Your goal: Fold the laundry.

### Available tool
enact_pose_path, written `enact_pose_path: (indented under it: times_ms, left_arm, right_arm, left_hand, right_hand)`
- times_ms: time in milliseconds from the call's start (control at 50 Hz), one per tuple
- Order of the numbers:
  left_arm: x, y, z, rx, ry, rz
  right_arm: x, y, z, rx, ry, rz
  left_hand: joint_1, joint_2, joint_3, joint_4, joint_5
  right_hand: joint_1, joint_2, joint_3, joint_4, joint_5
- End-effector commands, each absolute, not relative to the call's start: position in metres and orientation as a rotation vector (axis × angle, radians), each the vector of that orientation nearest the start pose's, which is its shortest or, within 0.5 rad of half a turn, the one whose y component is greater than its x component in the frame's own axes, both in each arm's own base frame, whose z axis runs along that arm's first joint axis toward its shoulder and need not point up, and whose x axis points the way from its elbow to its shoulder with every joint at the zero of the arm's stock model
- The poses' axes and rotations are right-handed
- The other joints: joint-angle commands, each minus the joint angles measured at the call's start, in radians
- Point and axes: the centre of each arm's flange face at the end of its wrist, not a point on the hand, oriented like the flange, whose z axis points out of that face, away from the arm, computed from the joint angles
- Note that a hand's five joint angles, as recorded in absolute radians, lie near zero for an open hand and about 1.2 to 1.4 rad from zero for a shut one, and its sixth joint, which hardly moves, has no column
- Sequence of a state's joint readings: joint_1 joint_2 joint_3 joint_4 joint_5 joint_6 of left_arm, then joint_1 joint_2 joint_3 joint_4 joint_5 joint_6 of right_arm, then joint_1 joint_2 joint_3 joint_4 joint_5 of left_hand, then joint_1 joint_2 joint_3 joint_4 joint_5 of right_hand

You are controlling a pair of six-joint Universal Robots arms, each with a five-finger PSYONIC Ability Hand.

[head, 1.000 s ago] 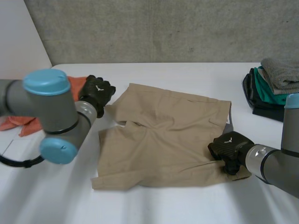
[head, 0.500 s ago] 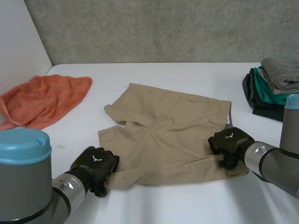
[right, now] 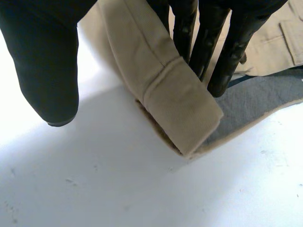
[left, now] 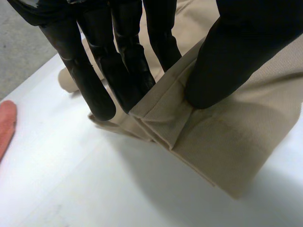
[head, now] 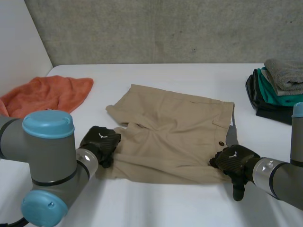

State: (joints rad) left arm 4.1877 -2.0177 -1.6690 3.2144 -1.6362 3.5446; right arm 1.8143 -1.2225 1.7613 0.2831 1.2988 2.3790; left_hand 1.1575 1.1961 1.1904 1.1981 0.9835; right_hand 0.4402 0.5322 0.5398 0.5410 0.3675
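White table (head: 156, 210) under a concrete wall (head: 165, 28) carried the tan shorts (head: 175, 137) spread flat at its middle, with an orange towel (head: 47, 94) off to the left and a stack of folded clothes (head: 279, 85) off to the right. Both hands were at the near edge, apparently to lift it together for a fold away from the robot. At the near leg hem the left hand (head: 100, 142) reached low from its bent arm, thumb and straight fingers pinching a doubled bit of cloth, while the right hand (head: 234, 161) sat at the near waistband corner, cloth draped over straight fingers and thumb standing apart, seemingly not gripping.
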Motion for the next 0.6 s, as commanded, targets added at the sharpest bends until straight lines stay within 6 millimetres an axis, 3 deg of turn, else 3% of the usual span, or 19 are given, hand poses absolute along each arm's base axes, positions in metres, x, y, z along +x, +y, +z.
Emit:
enact_pose_path:
  times_ms: [20, 100, 140, 240, 320, 380, 460, 600]
  left_arm:
    - [-0.276, -0.22, 0.142, 1.194, 2.396, -1.616]
    - [-0.272, -0.205, 0.143, 1.254, 2.396, -1.56]
    - [-0.266, -0.183, 0.156, 1.35, 2.354, -1.513]
    - [-0.251, -0.149, 0.171, 1.527, 2.259, -1.389]
    - [-0.241, -0.112, 0.18, 1.732, 2.19, -1.244]
    - [-0.243, -0.101, 0.183, 1.804, 2.169, -1.225]
    - [-0.254, -0.111, 0.188, 1.806, 2.125, -1.298]
    - [-0.305, -0.177, 0.198, 1.65, 1.991, -1.605]
  right_arm:
    - [0.215, -0.22, 0.147, -1.546, 2.403, -1.201]
    - [0.214, -0.22, 0.147, -1.549, 2.406, -1.204]
    - [0.211, -0.217, 0.15, -1.542, 2.421, -1.197]
    - [0.2, -0.205, 0.182, -1.585, 2.419, -1.278]
    - [0.192, -0.19, 0.193, -1.679, 2.427, -1.144]
    - [0.189, -0.186, 0.197, -1.704, 2.423, -1.069]
    - [0.19, -0.197, 0.204, -1.703, 2.416, -1.121]
    - [0.199, -0.245, 0.194, -1.559, 2.443, -1.27]
  left_hand:
    - [0.239, 0.2, 0.206, 0.198, 0.238]
    - [0.239, 0.2, 0.206, 0.198, 0.238]
    - [0.239, 0.2, 0.206, 0.198, 0.238]
    - [0.239, 0.2, 0.206, 0.198, 0.238]
    - [0.239, 0.2, 0.206, 0.198, 0.238]
    - [0.239, 0.2, 0.206, 0.198, 0.238]
    - [0.239, 0.2, 0.206, 0.198, 0.238]
    - [0.239, 0.2, 0.206, 0.198, 0.238]
  right_hand:
    - [0.955, 0.863, 0.855, 0.854, 0.853]
    - [0.956, 0.864, 0.856, 0.855, 0.854]
    - [0.956, 0.864, 0.856, 0.855, 0.854]
    - [0.956, 0.864, 0.856, 0.855, 0.854]
    - [0.956, 0.864, 0.856, 0.855, 0.854]
    - [0.956, 0.864, 0.856, 0.855, 0.854]
    - [0.956, 0.864, 0.856, 0.855, 0.854]
    - [0.956, 0.864, 0.856, 0.855, 0.854]
